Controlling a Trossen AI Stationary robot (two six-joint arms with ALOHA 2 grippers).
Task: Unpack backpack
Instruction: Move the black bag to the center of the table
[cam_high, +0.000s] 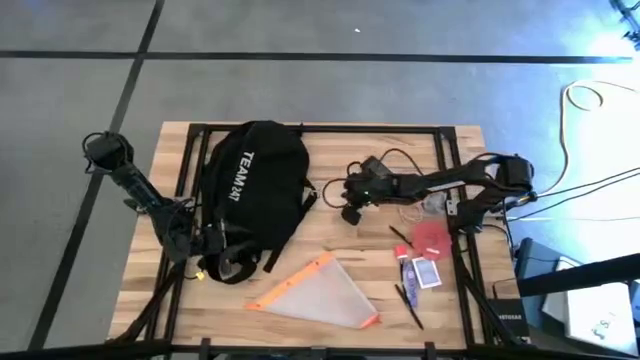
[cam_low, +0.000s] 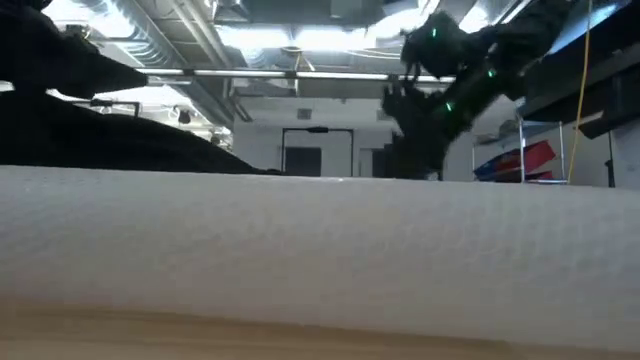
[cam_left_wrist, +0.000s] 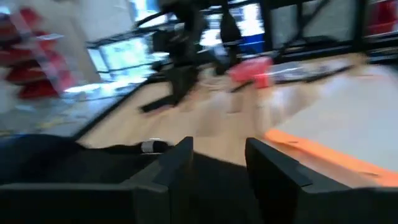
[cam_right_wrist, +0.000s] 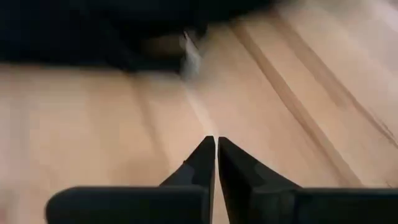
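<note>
The black backpack (cam_high: 255, 180) with white "TEAM 247" lettering lies on the wooden table at centre left, its straps (cam_high: 235, 262) trailing toward the near edge. My left gripper (cam_high: 213, 245) stands open at the backpack's near end; in the left wrist view its fingers (cam_left_wrist: 180, 171) straddle black fabric (cam_left_wrist: 93, 165). My right gripper (cam_high: 350, 200) hovers just right of the backpack, shut on nothing, over bare wood (cam_right_wrist: 216, 146). The low view shows it (cam_low: 425, 110) raised above the table.
A translucent pouch with orange trim (cam_high: 322, 292) lies near the front edge, right of the left gripper. A red item (cam_high: 430, 238), a blue card (cam_high: 426, 273) and pens (cam_high: 408, 298) lie at the right. Black frame bars (cam_high: 440, 150) run along the table's sides.
</note>
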